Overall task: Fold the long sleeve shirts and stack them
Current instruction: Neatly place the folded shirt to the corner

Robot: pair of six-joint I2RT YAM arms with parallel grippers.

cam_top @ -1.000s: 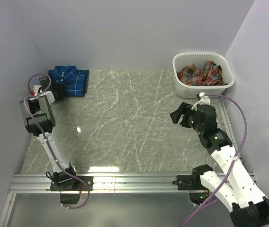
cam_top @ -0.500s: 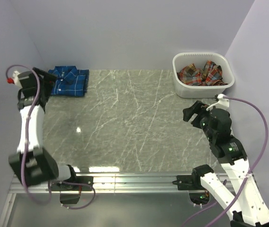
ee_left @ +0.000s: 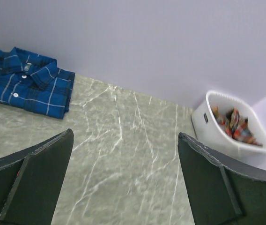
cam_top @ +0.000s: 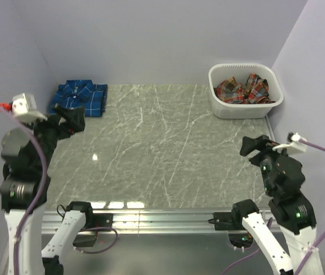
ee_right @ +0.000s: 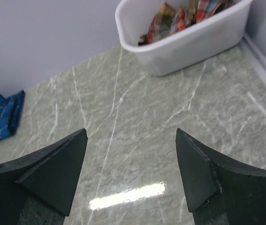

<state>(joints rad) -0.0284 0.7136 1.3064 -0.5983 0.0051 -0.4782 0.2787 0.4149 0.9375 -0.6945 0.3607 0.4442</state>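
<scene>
Bare marbled surface [cam_top: 162, 149] runs wide between the folded blue shirt [cam_top: 82, 98] in the far left corner and the white basket [cam_top: 237, 110] in the far right corner. Pale walls [cam_top: 151, 40] close in the left, back and right sides, near both obstacles.

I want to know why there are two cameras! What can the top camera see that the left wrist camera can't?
Only the top view shows both arms, the right gripper and the metal rail at the near edge. Only the left wrist view looks out through the left gripper, open wide and empty. Both show the folded blue shirt, the white basket holding the red-orange shirt, and the marble table.
</scene>
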